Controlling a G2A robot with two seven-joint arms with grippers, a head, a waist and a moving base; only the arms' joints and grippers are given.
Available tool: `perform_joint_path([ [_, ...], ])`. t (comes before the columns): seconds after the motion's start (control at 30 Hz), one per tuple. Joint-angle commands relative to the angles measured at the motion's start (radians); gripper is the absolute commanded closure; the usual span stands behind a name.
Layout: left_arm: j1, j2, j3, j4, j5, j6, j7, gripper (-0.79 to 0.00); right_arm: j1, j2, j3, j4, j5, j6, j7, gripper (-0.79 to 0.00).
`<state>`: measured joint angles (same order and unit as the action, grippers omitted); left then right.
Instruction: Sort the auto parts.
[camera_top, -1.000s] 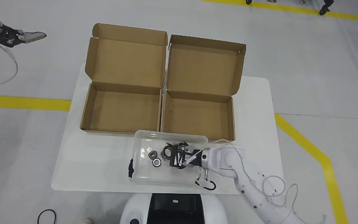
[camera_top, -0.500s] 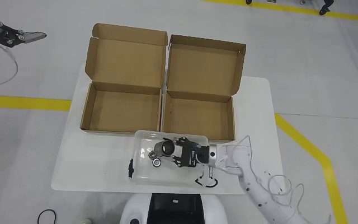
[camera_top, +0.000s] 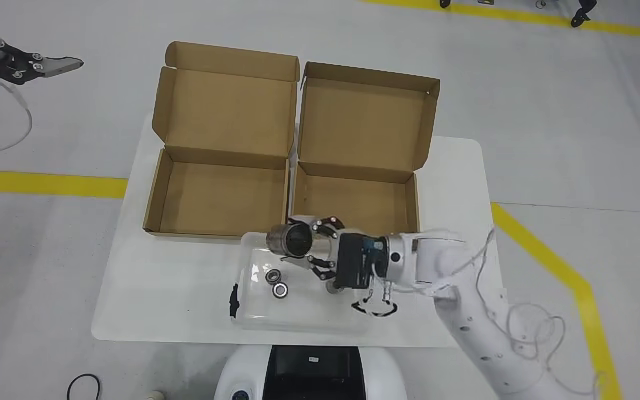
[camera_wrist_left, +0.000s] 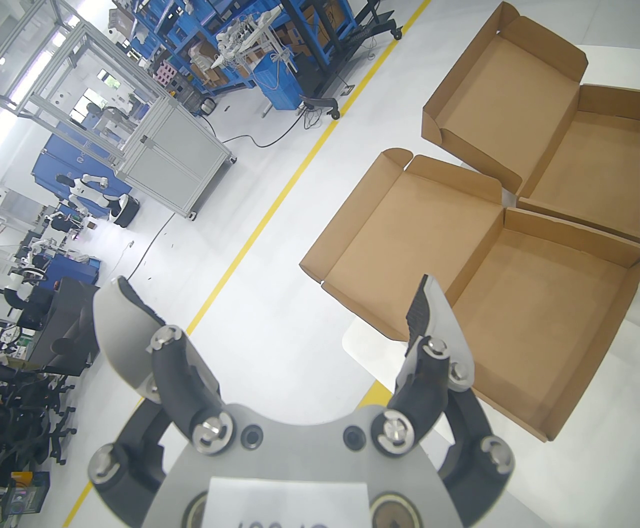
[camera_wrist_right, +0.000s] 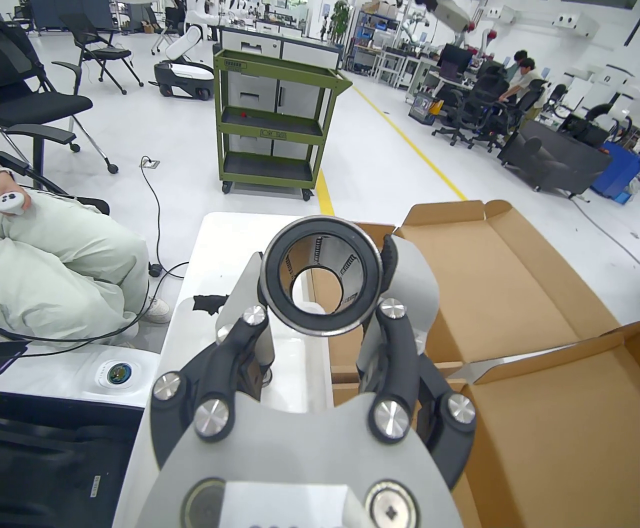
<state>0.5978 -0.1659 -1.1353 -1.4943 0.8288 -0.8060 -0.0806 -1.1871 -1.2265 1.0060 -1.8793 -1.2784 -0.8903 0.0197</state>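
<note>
**Metal sleeve** (camera_wrist_right: 320, 280), a short hollow cylinder with a dark rim. It is held off the table in my right gripper (camera_wrist_right: 324, 272). The two fingers are clenched on its outer wall from either side, and its open bore faces the wrist camera.

From above, the metal sleeve (camera_top: 291, 240) hangs over the far rim of the clear plastic tray (camera_top: 250, 312), just in front of the seam where the two cardboard boxes meet. The right gripper (camera_top: 305, 243) comes at it from the tray's right side.

**Tray contents.** In the left half of the tray I see a first bearing (camera_top: 272, 271) and a second bearing (camera_top: 281, 290), both small rings lying near one another.

**Table.** A small black part (camera_top: 233, 298) lies on the white table (camera_top: 130, 290) at the tray's left wall. I cannot tell whether it touches the wall.

**Boxes.** The left box (camera_top: 215, 200) and the right box (camera_top: 355, 210) stand side by side beyond the tray, walls touching. Both lids are folded open away from the robot.

**Left gripper** (camera_wrist_left: 270, 295). I have it released, with the fingers spread wide and nothing between them. It is over the floor beside the table, off the left box's outer side.
</note>
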Motion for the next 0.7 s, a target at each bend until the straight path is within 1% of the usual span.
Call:
perform_joint_path([
  [0.0,0.000,0.000,0.000,0.000,0.000,0.000,0.000,-0.785,0.002,0.002,0.008,-0.038,0.018,0.007,0.022,0.000],
  [0.2,0.000,0.000,0.000,0.000,0.000,0.000,0.000,-0.785,0.030,0.005,0.035,-0.109,0.078,0.028,0.074,0.000],
  [0.5,0.000,0.000,0.000,0.000,0.000,0.000,0.000,-0.785,0.107,0.007,0.092,-0.107,0.160,0.030,0.068,0.000],
  [0.67,0.000,0.000,0.000,0.000,0.000,0.000,0.000,-0.785,0.135,0.011,0.129,-0.130,0.204,0.040,0.084,0.000],
])
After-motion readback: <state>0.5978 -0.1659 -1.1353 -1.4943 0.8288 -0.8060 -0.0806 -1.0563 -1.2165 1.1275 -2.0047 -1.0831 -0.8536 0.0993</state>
